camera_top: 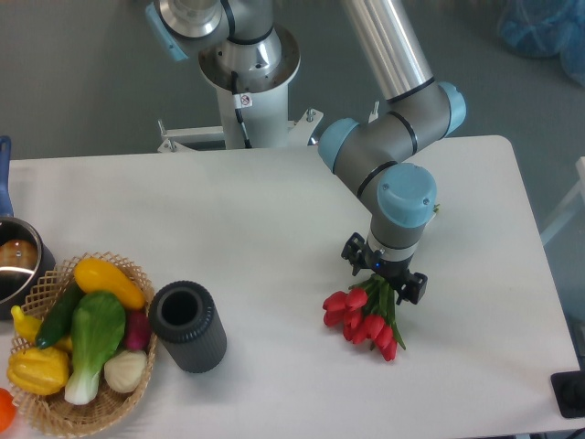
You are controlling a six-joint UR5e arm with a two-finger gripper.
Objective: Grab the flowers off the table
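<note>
The flowers (363, 319), a bunch of red blooms on green stems, lie on the white table (274, 229) right of centre, blooms pointing toward the front. My gripper (383, 276) hangs directly above the stem part of the bunch, just behind the blooms. Its two dark fingers stand apart on either side of the stems, open. The upper ends of the stems are hidden under the gripper and wrist.
A black cylindrical cup (187, 326) stands at the front left. A wicker basket (57, 407) of toy vegetables sits at the left edge, with a metal pot (16, 265) behind it. The robot base (247, 82) rises behind the table.
</note>
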